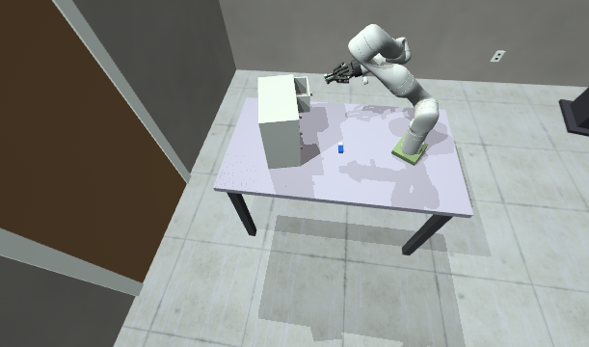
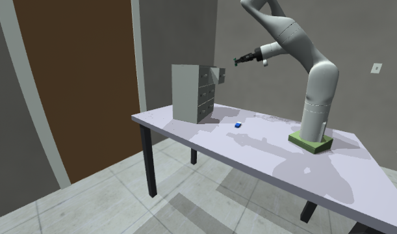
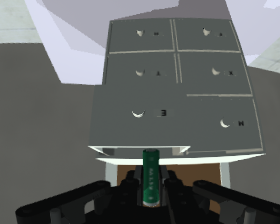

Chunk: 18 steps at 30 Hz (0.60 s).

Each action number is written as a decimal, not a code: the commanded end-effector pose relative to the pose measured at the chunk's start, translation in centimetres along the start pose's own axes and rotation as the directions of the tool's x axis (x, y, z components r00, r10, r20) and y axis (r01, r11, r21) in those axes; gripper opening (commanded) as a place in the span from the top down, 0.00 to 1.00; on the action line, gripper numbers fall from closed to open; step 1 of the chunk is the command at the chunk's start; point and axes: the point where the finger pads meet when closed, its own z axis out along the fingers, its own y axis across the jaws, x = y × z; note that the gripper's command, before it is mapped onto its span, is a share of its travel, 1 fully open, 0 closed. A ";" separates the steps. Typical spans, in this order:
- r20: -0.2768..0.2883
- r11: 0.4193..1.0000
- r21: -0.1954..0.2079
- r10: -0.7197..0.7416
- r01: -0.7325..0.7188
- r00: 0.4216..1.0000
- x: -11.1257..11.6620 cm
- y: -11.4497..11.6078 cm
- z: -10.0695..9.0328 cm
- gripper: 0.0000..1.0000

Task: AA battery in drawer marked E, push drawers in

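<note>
One small green AA battery is clamped in the black tool, up in front of the grey chest's pulled-out top drawer.

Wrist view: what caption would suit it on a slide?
Claw gripping a green battery, poised in front of the chest's one open drawer.

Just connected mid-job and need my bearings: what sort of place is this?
Probably a bare indoor workroom: tiled floor, grey walls with a wall socket, a brown door, and one table carrying the arm and a small chest.
</note>
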 end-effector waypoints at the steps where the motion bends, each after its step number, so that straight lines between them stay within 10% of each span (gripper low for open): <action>1: -0.006 1.000 -0.022 -0.008 0.007 1.000 -0.2 0.8 1.3 0.91; 18: -0.006 1.000 -0.022 -0.008 0.007 1.000 -2.2 0.9 6.8 0.91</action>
